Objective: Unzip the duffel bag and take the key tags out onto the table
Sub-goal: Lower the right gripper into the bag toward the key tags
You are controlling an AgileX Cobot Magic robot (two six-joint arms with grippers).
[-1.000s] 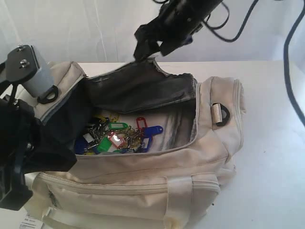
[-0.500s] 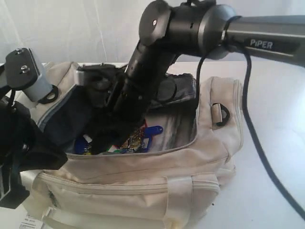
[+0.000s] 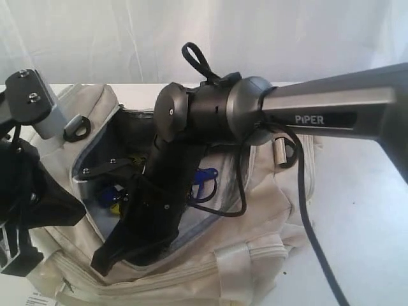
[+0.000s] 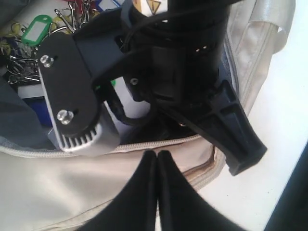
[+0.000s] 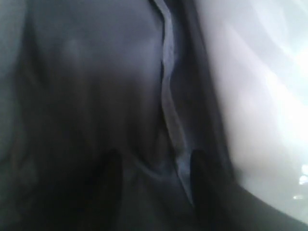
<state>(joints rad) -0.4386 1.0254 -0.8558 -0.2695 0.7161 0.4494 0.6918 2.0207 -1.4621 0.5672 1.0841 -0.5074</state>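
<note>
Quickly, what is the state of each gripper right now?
Left gripper: shut, holding nothing.
Right gripper: open, inside the duffel bag; view blurry, no grasp visible.

The exterior camera looks from slightly above across the counter (image 3: 366, 210) toward a white backdrop (image 3: 95, 38), near enough that the duffel bag (image 3: 274, 210) and the right arm (image 3: 210, 118) fill most of its frame. The left wrist camera looks down past the left hand (image 4: 157, 156) onto the bag's zip edge, sharing the right arm and key tags (image 4: 33, 33) with the exterior view. The right wrist camera sits inside the bag, close against grey lining (image 5: 72, 96), dim and blurred.
</note>
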